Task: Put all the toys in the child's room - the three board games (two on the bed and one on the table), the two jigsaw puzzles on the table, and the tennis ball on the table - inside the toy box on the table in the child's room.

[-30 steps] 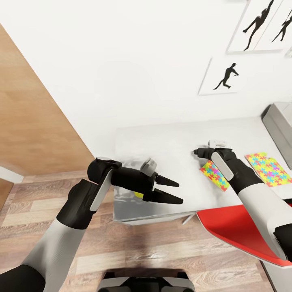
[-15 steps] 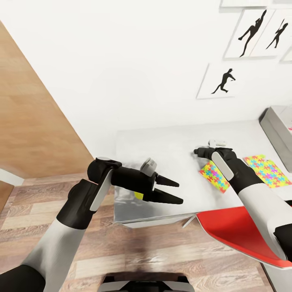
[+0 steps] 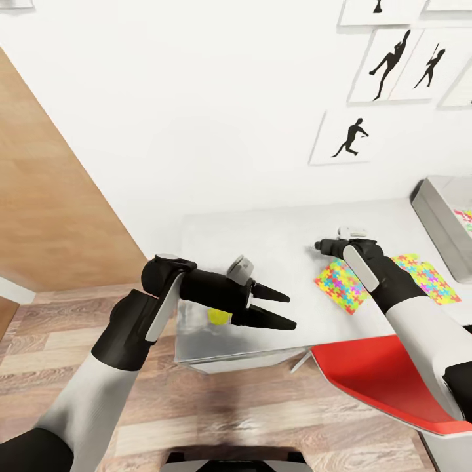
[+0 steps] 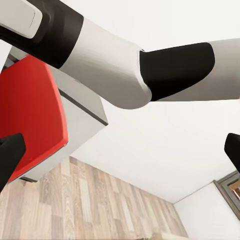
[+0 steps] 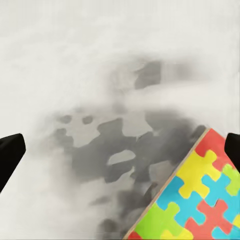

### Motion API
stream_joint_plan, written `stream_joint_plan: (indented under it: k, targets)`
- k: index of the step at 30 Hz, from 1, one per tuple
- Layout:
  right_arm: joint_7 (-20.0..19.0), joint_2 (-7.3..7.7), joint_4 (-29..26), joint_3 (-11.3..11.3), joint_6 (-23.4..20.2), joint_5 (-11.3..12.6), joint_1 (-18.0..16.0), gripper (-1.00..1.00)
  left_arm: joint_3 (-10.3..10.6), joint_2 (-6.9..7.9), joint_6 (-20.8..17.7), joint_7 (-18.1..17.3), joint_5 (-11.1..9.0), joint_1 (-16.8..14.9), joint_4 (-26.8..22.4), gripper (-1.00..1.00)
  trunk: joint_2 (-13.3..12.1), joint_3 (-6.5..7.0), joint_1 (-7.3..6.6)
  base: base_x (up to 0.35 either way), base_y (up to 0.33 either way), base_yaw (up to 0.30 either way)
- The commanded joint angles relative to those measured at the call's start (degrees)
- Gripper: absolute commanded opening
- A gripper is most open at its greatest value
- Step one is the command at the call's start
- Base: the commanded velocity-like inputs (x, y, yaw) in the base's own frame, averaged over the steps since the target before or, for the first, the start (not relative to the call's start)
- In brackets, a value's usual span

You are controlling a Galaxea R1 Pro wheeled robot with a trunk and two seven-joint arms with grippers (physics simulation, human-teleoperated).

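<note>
toy box (image 3: 434, 211) on table (image 3: 275, 229) holds a colourful piece.

I am in a room of a home, a child's by its look. Bright jigsaw puzzles (image 3: 341, 286) lie on the pale marbled table (image 3: 275, 229) in front of me, with a yellow-green tennis ball (image 3: 218, 316) near its front edge and a grey toy box (image 3: 436, 216) at its far end. A red chair (image 3: 373, 377) stands at the table, framed dancer silhouettes (image 3: 347, 137) hang on the white wall, and the floor (image 3: 216, 413) is wood plank.
</note>
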State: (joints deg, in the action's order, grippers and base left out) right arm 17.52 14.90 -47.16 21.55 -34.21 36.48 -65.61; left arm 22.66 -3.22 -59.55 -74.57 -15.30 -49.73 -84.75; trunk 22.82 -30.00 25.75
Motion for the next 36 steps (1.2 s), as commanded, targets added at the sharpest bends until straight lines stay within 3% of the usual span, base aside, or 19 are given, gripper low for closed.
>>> stream_joint_plan:
  k: [1, 36]
  targets:
    - [0.56, 0.12, -0.07, 0.30, -0.08, 0.60, -0.05, 1.00, 0.04, -0.03, -0.45, -0.06, -0.12, -0.07, 0.03, 1.00, 0.10, -0.06, 0.03, 0.000, -0.238, 0.000]
    - [0.67, 0.16, 0.64, 0.25, -0.11, 0.78, -0.08, 1.00, 0.10, -0.03, -0.45, 0.12, 0.01, -0.03, 0.20, 1.00, 0.10, -0.13, 0.03, 0.053, -0.013, 0.000]
